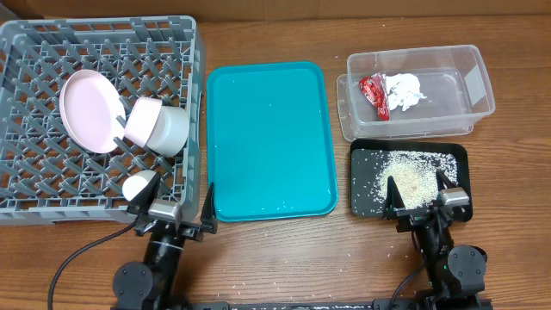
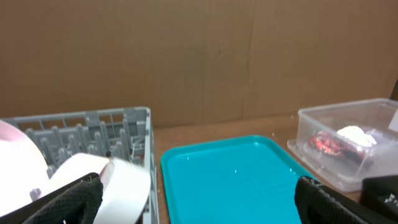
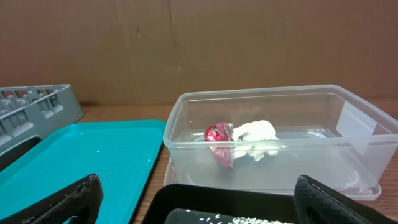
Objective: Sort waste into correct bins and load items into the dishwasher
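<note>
The grey dish rack (image 1: pixel 103 26) stands at the left. In it a pale pink round dish (image 1: pixel 90 110) leans on edge, a pale greyish bowl (image 1: pixel 164 129) lies on its side, and a small white cup (image 1: pixel 139 184) sits at the near edge. The clear tub (image 1: pixel 469 82) at the back right holds the red wrapper (image 1: pixel 374 95) and the white tissue (image 1: pixel 405 90). The black tray (image 1: pixel 366 185) holds the rice (image 1: pixel 411 176). My left gripper (image 1: pixel 172 205) is open and empty by the cup (image 2: pixel 121 186). My right gripper (image 1: pixel 419 196) is open and empty over the black tray's near edge (image 3: pixel 186 199). Chopsticks are not in view.
The larger teal tray (image 1: pixel 269 142) lies between the rack and the bins, bare but for a few specks. A few loose grains lie on the wooden table near the front edge. A brown cardboard wall (image 2: pixel 199 56) stands behind the table.
</note>
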`<state>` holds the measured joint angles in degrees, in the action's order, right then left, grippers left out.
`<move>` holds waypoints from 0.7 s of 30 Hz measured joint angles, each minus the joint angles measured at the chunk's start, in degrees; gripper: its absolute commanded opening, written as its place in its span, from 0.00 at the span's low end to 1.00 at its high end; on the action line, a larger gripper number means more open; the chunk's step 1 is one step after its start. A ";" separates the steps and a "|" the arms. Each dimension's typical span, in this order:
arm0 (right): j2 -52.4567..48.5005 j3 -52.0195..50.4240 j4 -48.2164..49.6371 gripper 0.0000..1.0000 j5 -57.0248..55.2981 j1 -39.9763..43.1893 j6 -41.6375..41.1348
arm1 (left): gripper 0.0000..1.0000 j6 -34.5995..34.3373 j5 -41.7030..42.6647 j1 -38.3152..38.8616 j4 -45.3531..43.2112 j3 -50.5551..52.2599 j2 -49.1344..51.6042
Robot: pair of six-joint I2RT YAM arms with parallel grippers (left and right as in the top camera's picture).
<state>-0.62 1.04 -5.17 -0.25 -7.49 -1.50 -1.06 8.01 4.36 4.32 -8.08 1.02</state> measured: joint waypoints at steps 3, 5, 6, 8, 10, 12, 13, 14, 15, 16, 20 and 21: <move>-0.02 0.00 0.00 1.00 0.02 0.00 0.02 | 1.00 -0.07 0.00 0.00 -4.24 4.44 -0.04; 0.00 0.00 -0.02 1.00 0.02 0.00 0.00 | 1.00 -0.22 0.15 0.00 -5.60 6.56 -0.07; 0.00 0.00 -0.02 1.00 0.02 0.00 0.02 | 1.00 -0.24 0.17 0.00 -5.03 7.08 -0.07; 0.00 0.00 -0.02 1.00 0.02 0.00 0.02 | 1.00 -0.24 0.17 -0.02 -2.67 7.39 -0.07; 0.00 0.00 0.00 1.00 0.00 0.00 0.02 | 1.00 -0.24 0.17 -0.02 -0.85 7.56 -0.07; -0.02 0.00 0.04 1.00 0.02 0.00 0.04 | 1.00 -0.24 0.17 -0.02 -0.83 7.56 -0.07; 0.00 0.00 0.00 1.00 0.02 0.00 0.02 | 1.00 -0.24 0.17 -0.02 -0.81 7.56 -0.07; 0.00 0.00 0.00 1.00 0.00 0.00 0.04 | 1.00 -0.24 0.17 -0.02 -0.81 7.56 -0.07; 0.00 0.00 0.00 1.00 0.02 0.00 0.02 | 1.00 -0.24 0.17 -0.02 -0.81 7.56 -0.07; 0.00 0.00 0.00 1.00 0.02 0.00 0.02 | 1.00 -0.24 0.17 -0.02 -0.81 7.56 -0.07; 0.00 0.00 -0.02 1.00 0.04 0.00 0.02 | 1.00 -0.24 0.17 -0.02 -0.81 7.56 -0.07; 0.00 0.00 0.02 1.00 0.02 0.00 0.02 | 1.00 -0.24 0.17 -0.02 -0.81 7.56 -0.07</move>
<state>-0.62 1.04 -5.15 -0.23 -7.49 -1.48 -1.30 8.19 4.34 3.51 -0.51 0.95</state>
